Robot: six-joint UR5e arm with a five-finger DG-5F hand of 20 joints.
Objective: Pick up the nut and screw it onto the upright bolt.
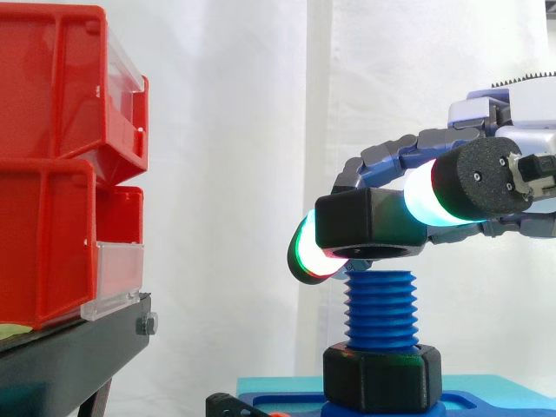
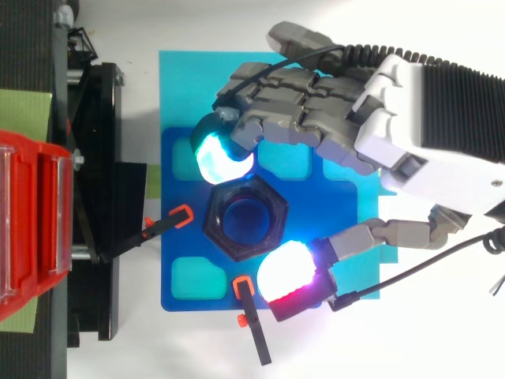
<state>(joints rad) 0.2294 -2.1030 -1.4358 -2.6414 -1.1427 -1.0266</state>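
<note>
- Side view: hand [image 1: 479,182] comes in from the right and is clamped on the black nut [image 1: 369,228], with glowing pads [image 1: 313,252] pressed on its left and right flanks.
- The nut is held just above the top of the upright blue bolt [image 1: 380,308]. No thread has caught yet.
- A second black nut [image 1: 382,378] is at the bolt's foot on the blue plate [image 1: 495,401], well below the held one.
- Red bins [image 1: 61,165] on a black stand [image 1: 69,356] are far left and out of the way.
- Judgement: keep the nut flat and square to the bolt axis. Any tilt here risks cross-threading.
- Top view: the nut [image 2: 245,217] is pinched between a cyan pad [image 2: 221,156] on the far side and a white pad [image 2: 284,272] on the near side, and blue shows through its bore.
- The bore looks centred on the bolt.
- Two orange-tipped clamps [image 2: 170,225] hold the plate [image 2: 185,276], one at its left edge and one at its near edge.
- Judgement: press down lightly and turn about the bolt's own axis.
- Judgement: hold the flats firmly enough that the pads don't slip, and regrip after each partial turn without lifting the nut.
</note>
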